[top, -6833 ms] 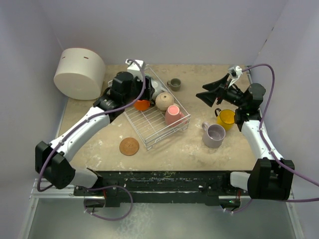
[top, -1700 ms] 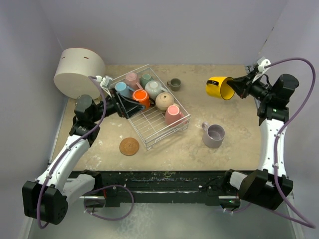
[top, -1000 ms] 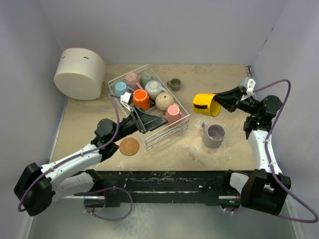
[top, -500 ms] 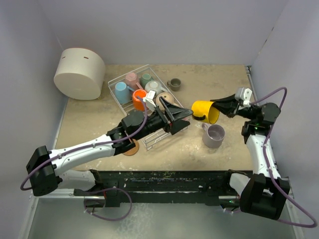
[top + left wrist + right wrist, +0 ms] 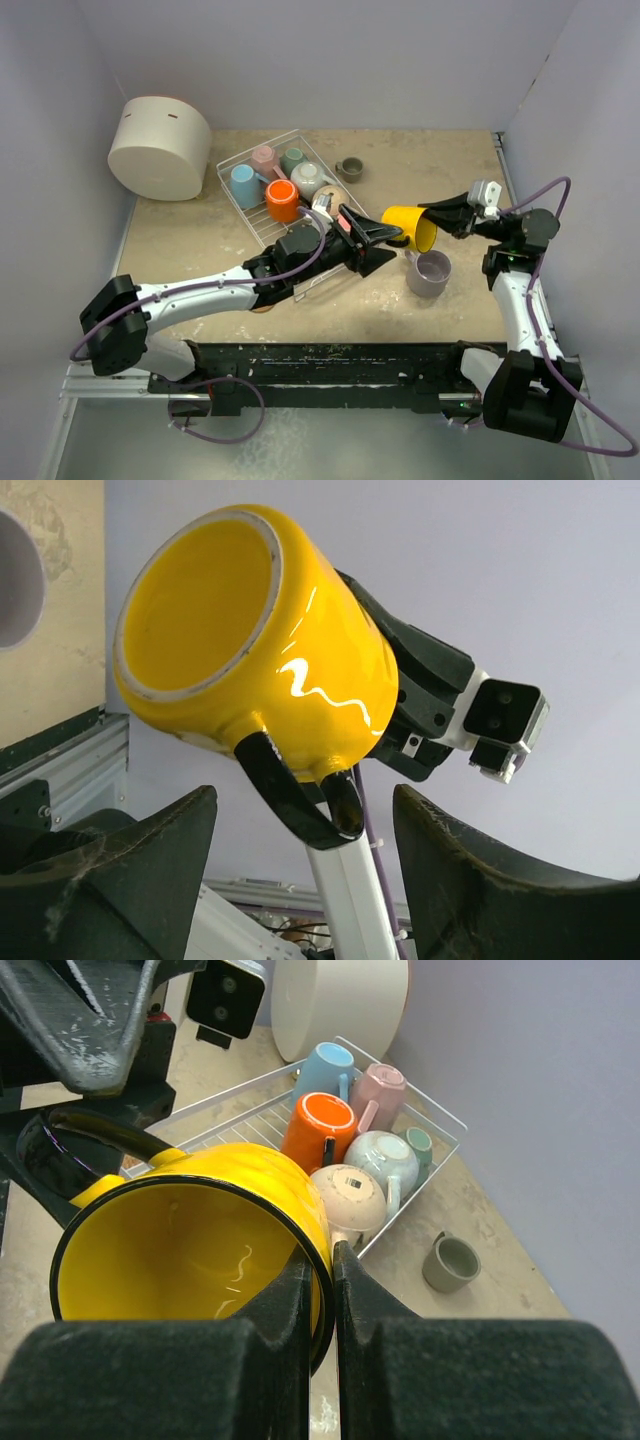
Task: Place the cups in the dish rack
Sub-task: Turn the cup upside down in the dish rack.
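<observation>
A yellow cup (image 5: 408,226) with a black handle (image 5: 300,795) hangs on its side above the table, right of the dish rack (image 5: 228,170). My right gripper (image 5: 432,215) is shut on its rim (image 5: 322,1260). My left gripper (image 5: 393,247) stands open with the handle between its fingers (image 5: 150,870), not touching them. In the rack stand light blue (image 5: 243,185), pink (image 5: 264,158), teal (image 5: 293,158), white (image 5: 308,180), orange (image 5: 283,200) and beige (image 5: 345,1195) cups. A lilac cup (image 5: 430,272) and a small olive-grey cup (image 5: 349,169) sit on the table.
A large white cylindrical container (image 5: 160,147) stands at the back left. My left arm (image 5: 220,285) lies across the rack's near end. The walls close in on both sides.
My left arm has swung from the rack rightward to the yellow cup, and its jaws have widened round the handle. My right arm has carried the cup up and leftward.
</observation>
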You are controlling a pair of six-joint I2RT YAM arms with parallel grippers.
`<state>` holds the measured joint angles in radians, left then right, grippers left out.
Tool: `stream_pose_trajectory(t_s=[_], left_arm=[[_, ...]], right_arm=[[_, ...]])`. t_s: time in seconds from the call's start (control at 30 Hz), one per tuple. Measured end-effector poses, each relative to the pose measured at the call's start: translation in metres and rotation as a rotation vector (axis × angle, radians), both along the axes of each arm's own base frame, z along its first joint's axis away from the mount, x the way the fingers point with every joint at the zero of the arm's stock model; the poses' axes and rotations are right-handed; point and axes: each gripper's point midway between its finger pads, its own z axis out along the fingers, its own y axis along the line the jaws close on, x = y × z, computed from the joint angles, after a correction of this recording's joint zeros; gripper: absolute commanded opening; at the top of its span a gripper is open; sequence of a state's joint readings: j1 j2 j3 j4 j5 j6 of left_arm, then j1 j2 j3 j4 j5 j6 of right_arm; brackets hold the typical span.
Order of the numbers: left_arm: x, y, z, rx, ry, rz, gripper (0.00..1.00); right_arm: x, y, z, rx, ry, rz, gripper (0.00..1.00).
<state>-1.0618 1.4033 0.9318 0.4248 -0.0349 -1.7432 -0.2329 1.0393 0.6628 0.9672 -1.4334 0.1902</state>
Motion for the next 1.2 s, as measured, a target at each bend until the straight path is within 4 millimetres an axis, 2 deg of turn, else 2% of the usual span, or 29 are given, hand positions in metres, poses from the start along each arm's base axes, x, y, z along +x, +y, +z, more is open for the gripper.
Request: stream_pose_trajectory(t_s=[0.1,0.33,0.6,0.8,0.9,0.93,1.07,1.2], left_arm=[[0.004,-0.006,0.004,-0.028,0.007,0.004,0.71],[0.007,-0.022,-0.003,-0.044,0.035,-0.026,0.55],[0.006,-0.025,0.000,-0.066,0.047,-0.039,0.28],[0.012,-0.023,0.010,-0.128,0.080,-0.019,0.03],[0.012,-0.023,0.014,-0.143,0.071,-0.022,0.00],[0.013,-0.022,0.014,-0.145,0.068,-0.021,0.00],[0.017,-0.021,0.015,-0.148,0.054,-0.026,0.00],[0.022,-0.018,0.006,-0.111,-0.004,-0.032,0.00]], right_arm=[[-0.001,0.001,0.000,-0.001,-0.003,0.004,0.00],[-0.001,0.002,0.001,-0.007,-0.025,0.007,0.00],[0.000,0.002,0.004,-0.024,-0.080,0.007,0.00],[0.004,0.000,0.014,-0.040,-0.181,-0.024,0.00],[0.004,-0.001,0.019,-0.040,-0.209,-0.038,0.00],[0.004,-0.001,0.020,-0.039,-0.211,-0.040,0.02],[0.005,-0.001,0.021,-0.034,-0.210,-0.049,0.28],[0.003,0.001,0.017,-0.016,-0.149,-0.037,0.43]])
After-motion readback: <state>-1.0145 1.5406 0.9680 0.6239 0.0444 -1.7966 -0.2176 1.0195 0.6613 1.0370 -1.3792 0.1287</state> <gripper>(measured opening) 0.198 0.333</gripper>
